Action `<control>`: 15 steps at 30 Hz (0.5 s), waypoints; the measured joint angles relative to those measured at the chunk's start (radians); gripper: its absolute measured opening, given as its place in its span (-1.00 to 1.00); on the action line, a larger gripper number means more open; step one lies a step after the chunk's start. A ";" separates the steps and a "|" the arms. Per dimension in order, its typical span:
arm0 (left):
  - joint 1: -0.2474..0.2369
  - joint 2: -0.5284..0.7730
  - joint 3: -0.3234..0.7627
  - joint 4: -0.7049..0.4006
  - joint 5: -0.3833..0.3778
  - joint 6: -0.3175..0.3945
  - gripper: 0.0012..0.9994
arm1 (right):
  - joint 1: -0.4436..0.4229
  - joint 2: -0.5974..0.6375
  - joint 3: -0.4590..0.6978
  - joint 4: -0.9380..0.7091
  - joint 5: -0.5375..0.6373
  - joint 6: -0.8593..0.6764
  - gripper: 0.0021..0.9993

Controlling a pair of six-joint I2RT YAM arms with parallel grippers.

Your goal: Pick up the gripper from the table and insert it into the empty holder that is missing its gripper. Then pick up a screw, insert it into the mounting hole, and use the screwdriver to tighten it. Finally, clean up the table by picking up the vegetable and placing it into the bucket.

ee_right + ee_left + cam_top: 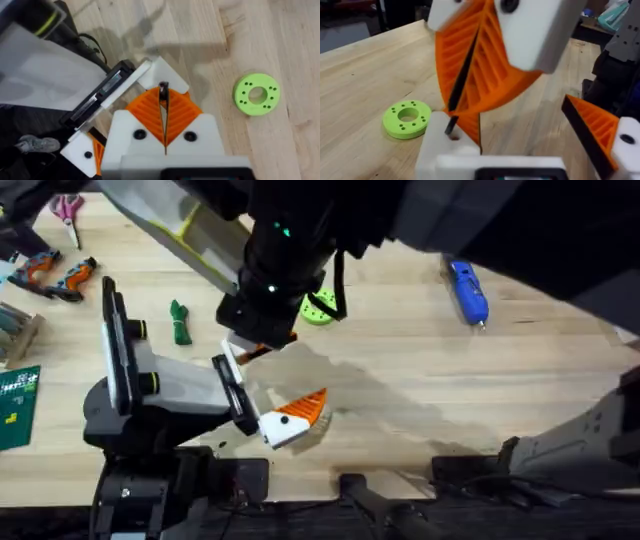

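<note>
My right gripper (256,347) reaches across the middle, its orange pads (150,107) shut on a thin black screw (462,75). The screw's tip touches a hole in the plain white holder (442,147), which is one finger of my open left gripper (272,385). An orange ribbed wedge (470,127), seemingly the gripper, sits against that holder. The left gripper's other finger carries its own orange tip (592,127). The blue screwdriver (467,290) lies at the far right. The dark green vegetable (180,322) lies left of the arms. The bucket is out of view.
A bright green ring with holes (318,308) lies just beyond the grippers. Scissors (68,208) and orange-handled tools (55,275) lie at the far left. A green circuit board (15,405) sits at the left edge.
</note>
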 joint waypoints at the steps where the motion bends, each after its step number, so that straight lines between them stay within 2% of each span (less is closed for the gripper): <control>1: 0.000 0.000 0.000 0.000 0.000 0.000 0.96 | 0.000 0.000 0.000 0.000 0.000 0.000 -0.99; 15: 0.000 0.000 0.000 0.000 0.000 0.004 0.96 | 0.000 -0.005 0.000 -0.009 0.000 0.000 -0.99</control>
